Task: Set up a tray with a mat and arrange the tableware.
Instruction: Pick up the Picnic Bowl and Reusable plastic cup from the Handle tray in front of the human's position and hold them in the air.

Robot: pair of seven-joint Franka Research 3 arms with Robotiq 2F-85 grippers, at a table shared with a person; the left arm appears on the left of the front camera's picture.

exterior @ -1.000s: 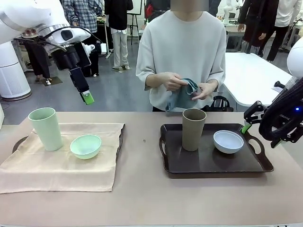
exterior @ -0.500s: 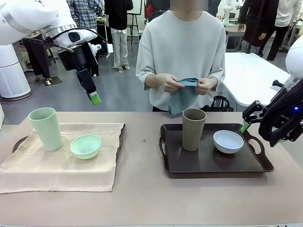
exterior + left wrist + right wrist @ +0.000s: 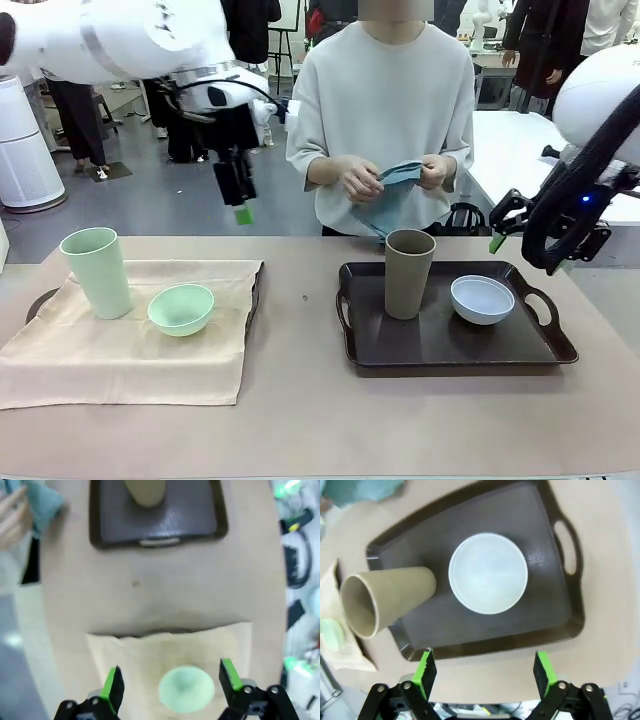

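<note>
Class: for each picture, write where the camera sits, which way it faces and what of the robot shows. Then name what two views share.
Front: robot's side, facing across the table at the person; left claw and right claw show.
Left wrist: over the table, looking down on mat and mint bowl; left claw open at bottom.
Right wrist: over the right tray, looking down on white bowl; right claw open at bottom.
Shared: both wrist views show the tan tumbler.

The left gripper (image 3: 243,212) now hangs nearer the table's middle than before, the right gripper (image 3: 497,241) stands higher and farther back from the tray (image 3: 450,367), and the person's hands (image 3: 358,180) hold the teal cloth (image 3: 385,203) slightly higher.
</note>
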